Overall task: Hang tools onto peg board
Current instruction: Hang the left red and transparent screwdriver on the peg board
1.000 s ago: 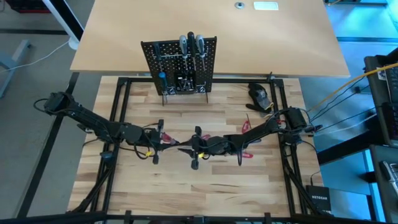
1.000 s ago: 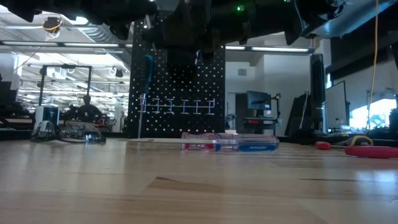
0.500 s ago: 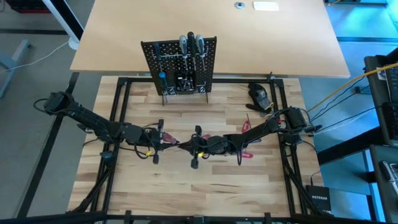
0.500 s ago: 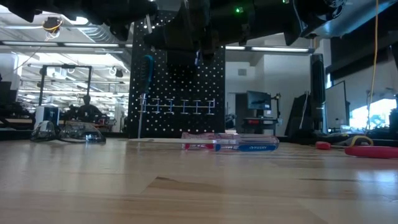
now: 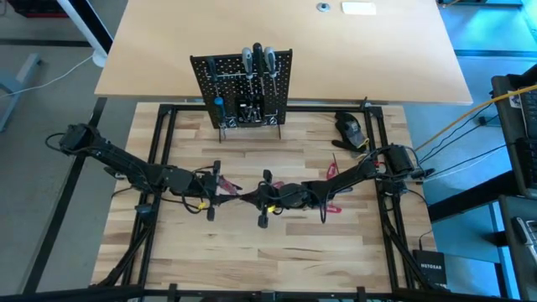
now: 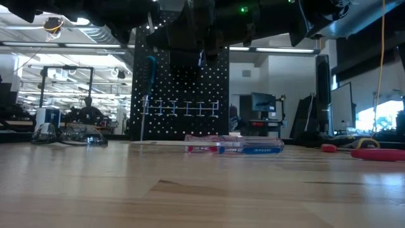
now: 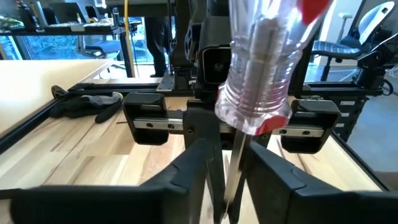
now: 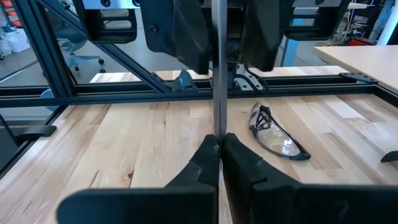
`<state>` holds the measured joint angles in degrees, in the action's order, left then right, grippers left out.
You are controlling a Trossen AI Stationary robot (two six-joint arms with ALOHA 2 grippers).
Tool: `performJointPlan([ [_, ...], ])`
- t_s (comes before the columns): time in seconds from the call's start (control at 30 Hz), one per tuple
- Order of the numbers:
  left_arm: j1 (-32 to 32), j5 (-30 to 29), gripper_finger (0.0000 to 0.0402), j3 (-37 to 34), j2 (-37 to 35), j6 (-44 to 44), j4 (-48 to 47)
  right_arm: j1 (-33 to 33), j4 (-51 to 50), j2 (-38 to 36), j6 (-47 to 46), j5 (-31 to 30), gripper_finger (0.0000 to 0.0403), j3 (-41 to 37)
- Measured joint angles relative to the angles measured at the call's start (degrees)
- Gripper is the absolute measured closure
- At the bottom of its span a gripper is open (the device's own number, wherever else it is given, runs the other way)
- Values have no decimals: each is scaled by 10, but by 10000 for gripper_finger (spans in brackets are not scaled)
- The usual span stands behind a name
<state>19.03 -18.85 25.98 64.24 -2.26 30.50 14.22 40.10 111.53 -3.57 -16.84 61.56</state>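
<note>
A screwdriver with a clear, red-cored handle (image 7: 261, 62) and a silver shaft (image 8: 219, 74) stands about upright, handle up, in the air over the table's middle. My right gripper (image 8: 216, 140) (image 5: 250, 196) is shut on its shaft. My left gripper (image 7: 229, 150) (image 5: 228, 190) faces it from the left, open, with one finger on either side of the shaft. The black peg board (image 5: 243, 88) (image 6: 180, 95) stands on its wire feet at the far edge, with several tools hung on it. My right gripper pinches the silver shaft (image 8: 219, 127) between its two fingertips, well below the handle. The fingers come about level from the table's right and lie across the shaft. The screwdriver is lifted clear of the table, with its handle end uppermost.
Two screwdrivers (image 6: 234, 147) lie on the table before the peg board. Red-handled pliers (image 6: 373, 152) (image 5: 336, 210) lie to the right. Safety glasses (image 8: 277, 134) (image 6: 69, 134) sit on the wood. A dark lump (image 5: 351, 127) (image 7: 87, 102) rests at the far right. Black frame rails (image 5: 164, 143) border the work area.
</note>
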Motion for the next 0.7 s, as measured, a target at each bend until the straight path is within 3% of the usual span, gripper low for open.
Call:
performJointPlan([
  [0.2,1,0,278,5,-20,0,-61,0,0,0,0,0,398,0],
  [0.47,1,0,278,10,-113,-11,-171,0,0,0,2,0,398,0],
  [0.7,1,38,278,10,-167,-30,-177,0,1,0,1,0,397,0],
])
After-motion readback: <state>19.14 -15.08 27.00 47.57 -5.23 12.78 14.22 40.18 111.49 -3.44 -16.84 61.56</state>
